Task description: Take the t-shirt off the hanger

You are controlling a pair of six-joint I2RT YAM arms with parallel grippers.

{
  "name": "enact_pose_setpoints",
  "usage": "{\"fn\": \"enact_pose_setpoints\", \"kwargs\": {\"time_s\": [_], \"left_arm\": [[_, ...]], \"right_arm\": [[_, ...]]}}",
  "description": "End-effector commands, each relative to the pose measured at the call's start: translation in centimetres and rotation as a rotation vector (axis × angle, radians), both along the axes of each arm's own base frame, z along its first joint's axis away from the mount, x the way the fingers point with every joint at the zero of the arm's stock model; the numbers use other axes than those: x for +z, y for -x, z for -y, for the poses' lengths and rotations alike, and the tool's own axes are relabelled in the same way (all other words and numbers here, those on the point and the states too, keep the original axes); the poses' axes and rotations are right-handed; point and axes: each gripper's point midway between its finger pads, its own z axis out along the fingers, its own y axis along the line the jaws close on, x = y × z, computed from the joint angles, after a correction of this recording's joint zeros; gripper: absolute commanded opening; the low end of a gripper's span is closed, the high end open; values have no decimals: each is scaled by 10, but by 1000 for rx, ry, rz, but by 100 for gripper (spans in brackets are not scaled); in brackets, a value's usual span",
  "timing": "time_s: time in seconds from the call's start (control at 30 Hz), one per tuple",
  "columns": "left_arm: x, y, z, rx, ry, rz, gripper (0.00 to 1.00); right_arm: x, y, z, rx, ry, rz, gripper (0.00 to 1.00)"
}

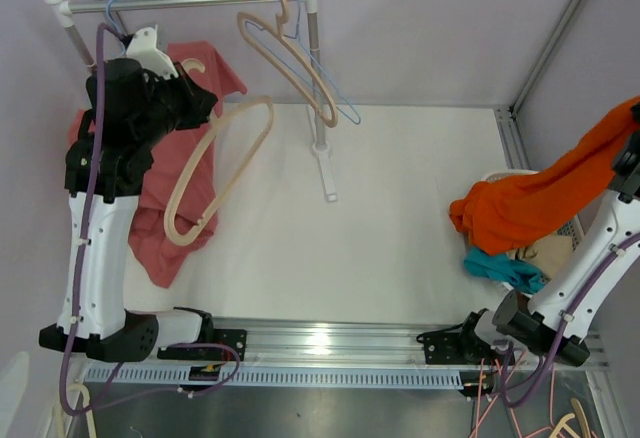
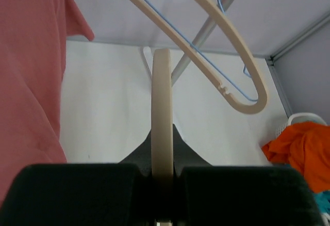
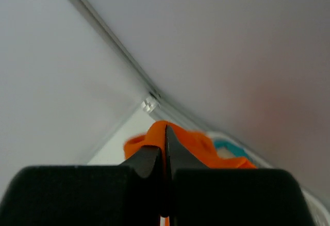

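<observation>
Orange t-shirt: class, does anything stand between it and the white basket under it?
Nothing visible does. The orange t-shirt hangs from the shut right hand, and its lower end droops over the white basket, where a teal cloth lies. The left hand grips a bare hanger off at the left side.

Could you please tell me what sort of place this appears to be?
Probably a robotics lab cell staged as a laundry corner: a garment rail with spare hangers, a laundry basket of clothes, and plain walls with metal framing.
</observation>
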Motion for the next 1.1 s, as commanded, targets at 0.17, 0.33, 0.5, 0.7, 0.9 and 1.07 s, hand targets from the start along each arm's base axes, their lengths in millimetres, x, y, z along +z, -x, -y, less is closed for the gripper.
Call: {"fn": "enact_pose_setpoints", "kwargs": {"time_s": [0.17,0.33,0.5,0.7,0.9,1.07], "left_arm": [[41,-33,-2,-34,23,117,1],[49,-41,-5,-22,1,137,1],[45,-52,-9,-3,-25,137,1],[43,-64,-12,15,-50,150,1],[49,-76,-22,60,-104,195,1],[70,-89,-25,78,-132,291,1]], "right_arm": [[-204,7,-16,-9,-297,-126,0],[-349,25,-12,-169,-410,-310,0],[-357,19,-5,-205,-431,-397,89],[-219,6,-15,-198,-189,-240,93],[-156,-12,-48,-42,-141,-200,96],[-141,-22,-69,50,-116,-149,96]]}}
